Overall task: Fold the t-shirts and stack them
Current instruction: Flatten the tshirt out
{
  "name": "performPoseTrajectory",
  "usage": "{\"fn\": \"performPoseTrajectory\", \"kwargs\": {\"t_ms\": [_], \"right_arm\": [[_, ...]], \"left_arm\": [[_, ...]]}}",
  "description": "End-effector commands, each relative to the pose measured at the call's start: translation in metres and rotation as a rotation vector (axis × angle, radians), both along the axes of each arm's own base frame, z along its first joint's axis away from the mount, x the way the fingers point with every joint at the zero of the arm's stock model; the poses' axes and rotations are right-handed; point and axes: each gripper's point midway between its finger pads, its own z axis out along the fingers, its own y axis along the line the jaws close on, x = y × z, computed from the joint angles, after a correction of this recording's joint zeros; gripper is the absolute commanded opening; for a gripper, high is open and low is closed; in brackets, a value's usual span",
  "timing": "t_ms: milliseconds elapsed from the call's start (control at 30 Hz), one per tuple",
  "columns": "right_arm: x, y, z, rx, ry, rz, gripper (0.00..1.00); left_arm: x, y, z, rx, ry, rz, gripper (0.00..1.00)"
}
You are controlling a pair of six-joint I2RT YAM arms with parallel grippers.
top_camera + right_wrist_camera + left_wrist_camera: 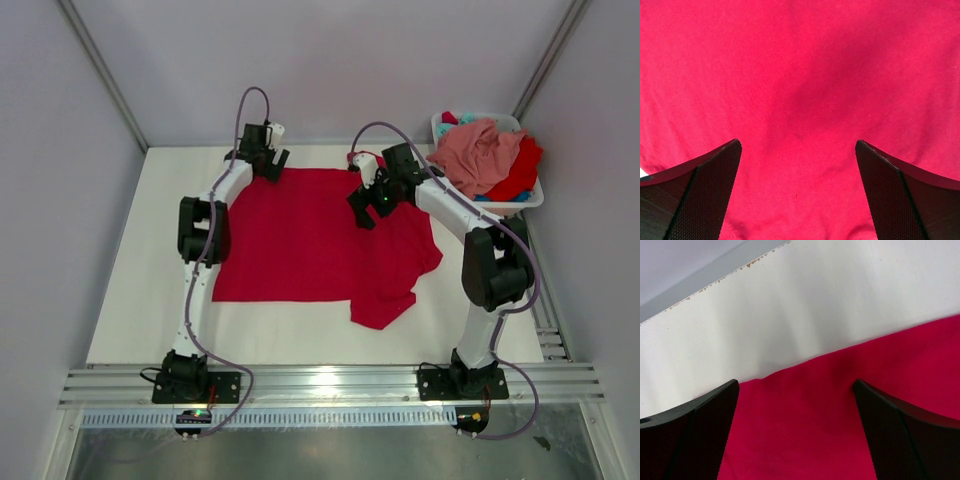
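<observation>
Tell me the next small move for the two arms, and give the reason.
Probably lower both and close on the cloth. The left gripper hangs open over the far edge of the red shirt, which lies spread on the table; the right gripper hangs open over the shirt too, gripping nothing.

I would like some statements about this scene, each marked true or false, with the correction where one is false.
1. The red t-shirt lies spread on the table. True.
2. The white basket is empty. False: the basket holds a salmon pink shirt and other cloth.
3. The left gripper and the right gripper are both open. True.
4. The left gripper hangs over the basket. False: it is at the red t-shirt's far left corner.
</observation>
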Motion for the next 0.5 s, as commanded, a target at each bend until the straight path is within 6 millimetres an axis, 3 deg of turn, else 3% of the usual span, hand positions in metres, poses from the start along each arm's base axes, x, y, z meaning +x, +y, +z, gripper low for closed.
{"fn": "performPoseTrajectory", "kwargs": {"t_ms": [0, 300, 467], "right_arm": [[-0.001, 0.004, 0.033, 0.046, -0.062, 0.004, 0.99], [0.004, -0.001, 0.023, 0.022, -0.076, -0.023, 0.99], [0.014, -0.006, 0.01, -0.019, -0.109, -0.038, 0.99]], "left_arm": [[0.008, 0.013, -0.009, 0.067, -0.016, 0.024, 0.99], [0.009, 0.012, -0.004, 0.061, -0.029, 0.029, 0.99], [0.006, 0.013, 0.02, 0.053, -0.055, 0.034, 0.99]]}}
